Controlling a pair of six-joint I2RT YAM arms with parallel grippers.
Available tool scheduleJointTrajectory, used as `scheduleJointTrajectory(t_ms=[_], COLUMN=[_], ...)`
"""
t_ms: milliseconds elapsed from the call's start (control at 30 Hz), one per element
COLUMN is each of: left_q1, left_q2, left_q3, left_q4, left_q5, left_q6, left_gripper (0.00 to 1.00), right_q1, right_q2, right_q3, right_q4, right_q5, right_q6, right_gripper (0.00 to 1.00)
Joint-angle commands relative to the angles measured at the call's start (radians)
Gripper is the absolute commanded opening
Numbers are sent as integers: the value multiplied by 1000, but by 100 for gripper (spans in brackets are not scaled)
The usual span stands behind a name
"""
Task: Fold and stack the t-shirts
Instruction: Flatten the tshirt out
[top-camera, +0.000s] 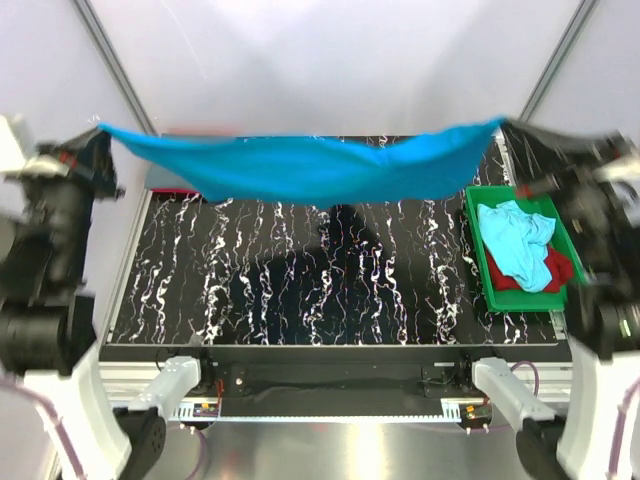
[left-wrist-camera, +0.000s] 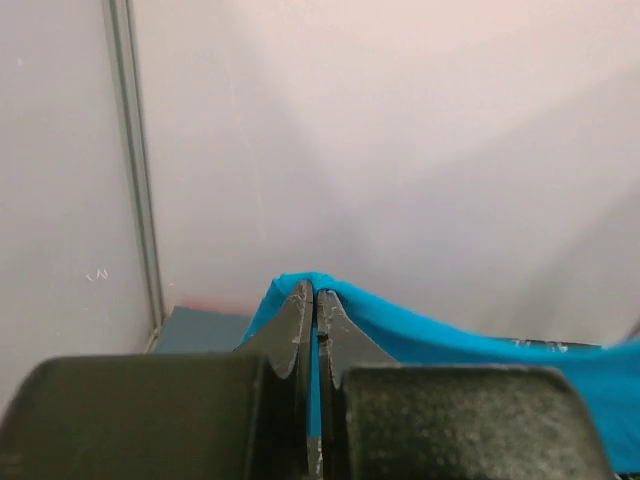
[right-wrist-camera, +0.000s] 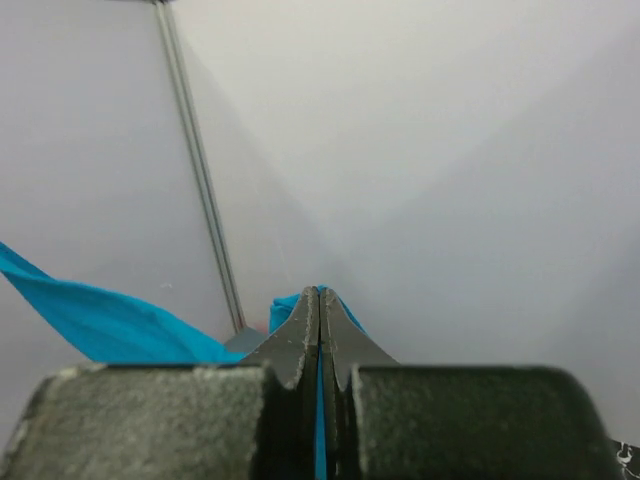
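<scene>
A bright turquoise-blue t-shirt (top-camera: 300, 165) hangs stretched in the air across the back of the table, sagging in the middle. My left gripper (top-camera: 102, 130) is shut on its left corner, high at the far left. My right gripper (top-camera: 505, 124) is shut on its right corner, high at the far right. In the left wrist view the closed gripper (left-wrist-camera: 316, 295) pinches the turquoise cloth (left-wrist-camera: 450, 345). The right wrist view shows the same: gripper (right-wrist-camera: 320, 292) closed with cloth (right-wrist-camera: 100, 320) trailing off left. A light aqua t-shirt (top-camera: 520, 240) lies crumpled over a red one (top-camera: 560, 268) in the green tray.
The green tray (top-camera: 478, 235) sits at the table's right edge. A slate grey-blue cloth (top-camera: 165, 178) lies flat at the back left, partly behind the hanging shirt. The black marbled tabletop (top-camera: 300, 290) spreads below. White walls and grey frame posts (top-camera: 110, 55) enclose the back.
</scene>
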Motion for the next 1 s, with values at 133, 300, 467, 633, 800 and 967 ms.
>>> scheduleJointTrajectory(t_ms=[133,300,467,633,800,967], left_q1=[-51,-64,-65,-64,-55,34], left_q2=[-162,-112,80,216,327,644], left_q3=[22,95,91,-215,-556,-506], left_q4=[-22,-37,-39,38,401,466], left_q5=[28,-7,-119,-179,-220,-141], left_q6=[-67,-47,80,178,270,194], left_gripper=[0,0,0,0,0,0], right_q1=[4,3,3,4,4,4], right_q2=[-253,-202,42,179,245,542], right_q3=[44,144,191,-163,-621,-751], right_q4=[-176,-242,-200,66,688,950], right_q5=[-9,86,148,124,99,188], right_q6=[83,49,-21,-9,159,199], right_gripper=[0,0,0,0,0,0])
